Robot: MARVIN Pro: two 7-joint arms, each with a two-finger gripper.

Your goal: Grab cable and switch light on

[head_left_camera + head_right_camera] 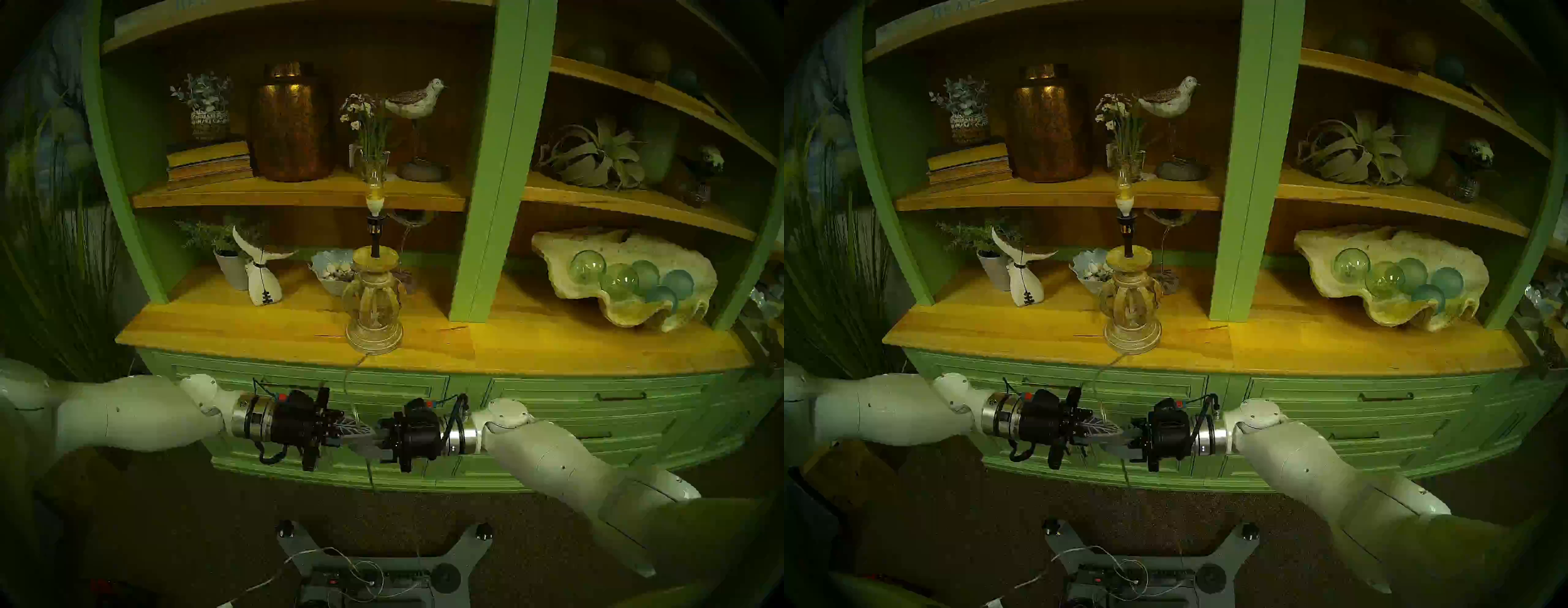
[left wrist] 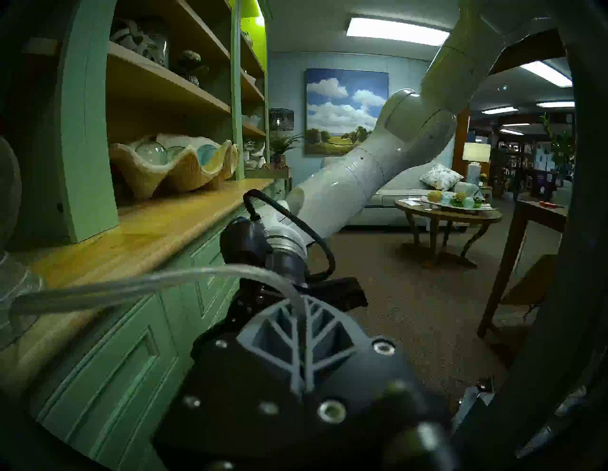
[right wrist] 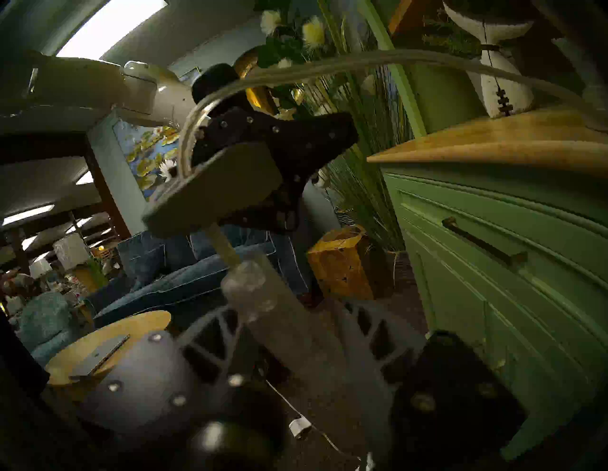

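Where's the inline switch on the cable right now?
In the right wrist view the clear switch sits between the right pincer's open fingers, just below the left pincer, which is shut on the cable.

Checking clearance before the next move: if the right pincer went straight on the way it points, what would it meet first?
Probably the cable's clear inline switch, which sits between the right pincer's open fingers. Just beyond it is the left pincer, shut on the cable. Depth is hard to judge.

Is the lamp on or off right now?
Cannot tell for sure. The bulb on the lamp shows a faint yellow tint, but casts no clear glow on the shelf behind it.
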